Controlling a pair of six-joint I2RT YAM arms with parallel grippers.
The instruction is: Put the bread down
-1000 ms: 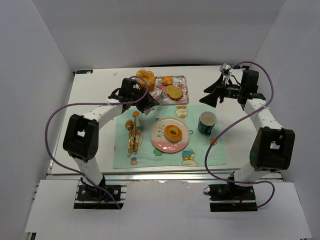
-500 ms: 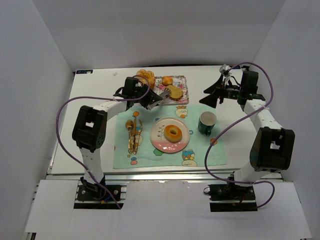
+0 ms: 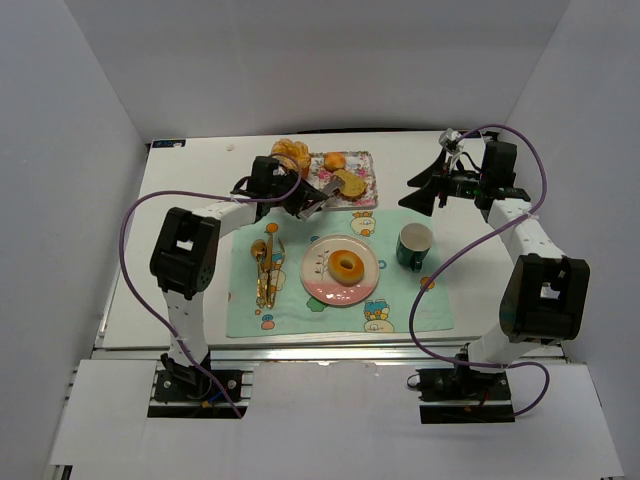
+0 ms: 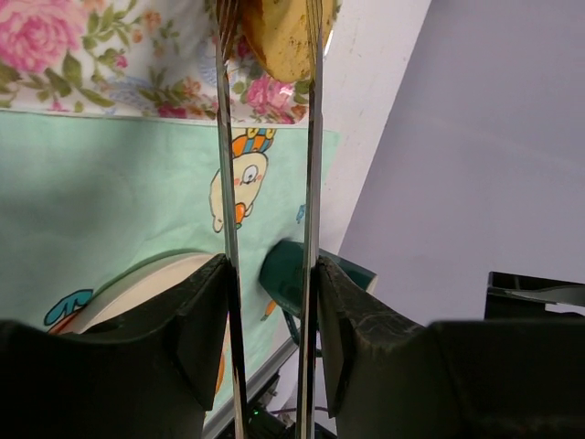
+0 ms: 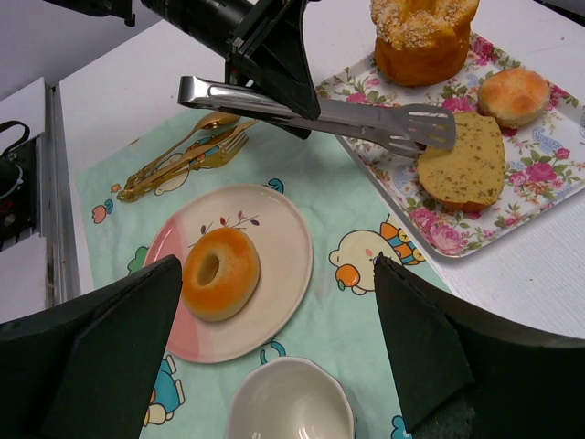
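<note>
The left arm stretches low toward the floral tray (image 5: pixel 439 233), the left gripper (image 4: pixel 270 306) clamped on metal tongs (image 5: pixel 320 112) whose tips flank the bread slice (image 5: pixel 462 169). That slice, tan and seed-flecked, lies flat on the tray. The right gripper (image 3: pixel 422 192) hangs right of the tray, spread wide and empty.

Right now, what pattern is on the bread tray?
The tray has pink roses with green leaves; clearest in right wrist view.
</note>
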